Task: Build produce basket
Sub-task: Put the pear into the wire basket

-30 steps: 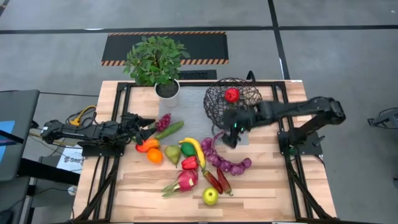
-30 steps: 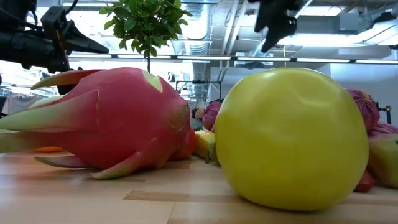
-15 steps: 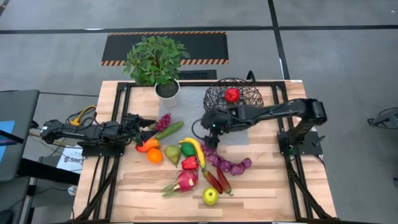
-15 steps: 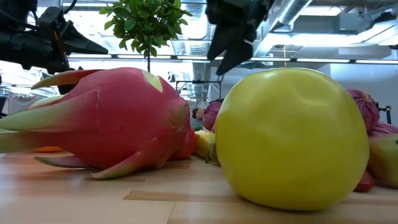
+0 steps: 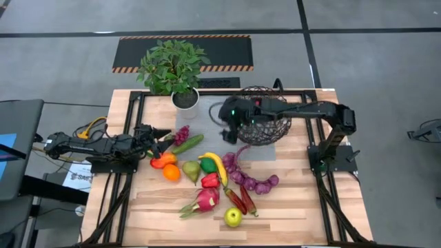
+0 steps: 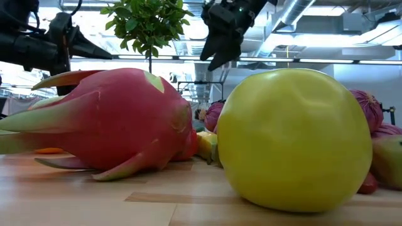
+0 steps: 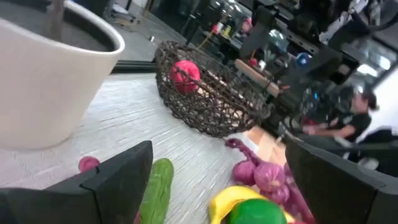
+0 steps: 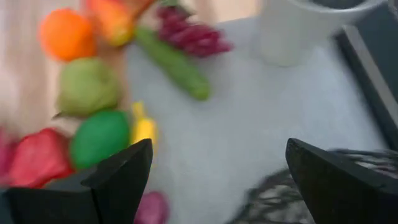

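Observation:
The dark wire basket (image 5: 265, 117) stands on a grey mat at the far right and holds a red fruit (image 7: 185, 74). The produce lies at mid-table: grapes (image 5: 181, 134), cucumber (image 5: 188, 143), banana (image 5: 216, 165), a green piece (image 5: 207, 164), orange (image 5: 171, 172), purple onions (image 5: 249, 180), dragon fruit (image 5: 206, 199), chillies (image 5: 242, 200) and a yellow-green apple (image 5: 233, 217). My right gripper (image 5: 227, 129) hangs open above the mat, just left of the basket, empty (image 8: 217, 149). My left gripper (image 5: 164, 136) stands open and level at the table's left, beside the grapes, empty (image 7: 219, 146).
A leafy plant in a white pot (image 5: 185, 100) stands at the far edge, left of the basket. Black frame rails (image 5: 127, 138) run along both table sides. Bare wood (image 5: 303, 213) lies at the near right. Close to the low camera, the dragon fruit (image 6: 107, 119) and apple (image 6: 292, 138) fill the view.
My right gripper has swung from in front of the basket toward the table's left and then its far edge, rolling as it went. It stays open and empty. The produce and basket have not moved.

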Controlling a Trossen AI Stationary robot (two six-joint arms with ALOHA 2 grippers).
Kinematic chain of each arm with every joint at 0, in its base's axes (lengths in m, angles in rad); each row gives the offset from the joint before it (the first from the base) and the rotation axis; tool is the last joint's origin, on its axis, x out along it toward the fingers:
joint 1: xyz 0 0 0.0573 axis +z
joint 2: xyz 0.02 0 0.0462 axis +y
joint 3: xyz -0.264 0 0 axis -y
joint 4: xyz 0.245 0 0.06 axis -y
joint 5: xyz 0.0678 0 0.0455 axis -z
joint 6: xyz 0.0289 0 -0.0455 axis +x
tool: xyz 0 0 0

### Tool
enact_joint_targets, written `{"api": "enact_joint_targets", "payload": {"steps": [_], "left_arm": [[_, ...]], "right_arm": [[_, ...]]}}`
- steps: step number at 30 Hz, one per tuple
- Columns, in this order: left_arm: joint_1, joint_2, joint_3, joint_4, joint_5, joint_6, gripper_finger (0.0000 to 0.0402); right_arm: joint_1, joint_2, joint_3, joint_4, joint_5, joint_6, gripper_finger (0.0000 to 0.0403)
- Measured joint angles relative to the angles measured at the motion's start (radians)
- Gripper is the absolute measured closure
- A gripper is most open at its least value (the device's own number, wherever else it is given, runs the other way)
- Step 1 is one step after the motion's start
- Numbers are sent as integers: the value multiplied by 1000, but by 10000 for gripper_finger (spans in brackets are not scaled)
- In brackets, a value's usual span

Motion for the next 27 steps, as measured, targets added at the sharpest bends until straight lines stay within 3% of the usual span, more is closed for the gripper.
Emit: {"api": "enact_joint_targets", "payload": {"steps": [8, 12, 15, 22, 27], "left_arm": [[0, 0, 0, 2, -66, -24, 47], [0, 0, 0, 3, -62, -63, 47], [0, 0, 0, 2, -3, -35, 47], [0, 1, 0, -1, 86, 255, 47], [0, -3, 0, 15, 107, 174, 47]], "right_arm": [[-25, -1, 55, -55, -81, 209, 14], [-17, -1, 59, 39, -79, 178, 14], [-13, -1, 59, 79, -75, 122, 14], [52, 0, 58, 181, 2, -37, 14], [86, 0, 58, 321, 83, 20, 14]]}}
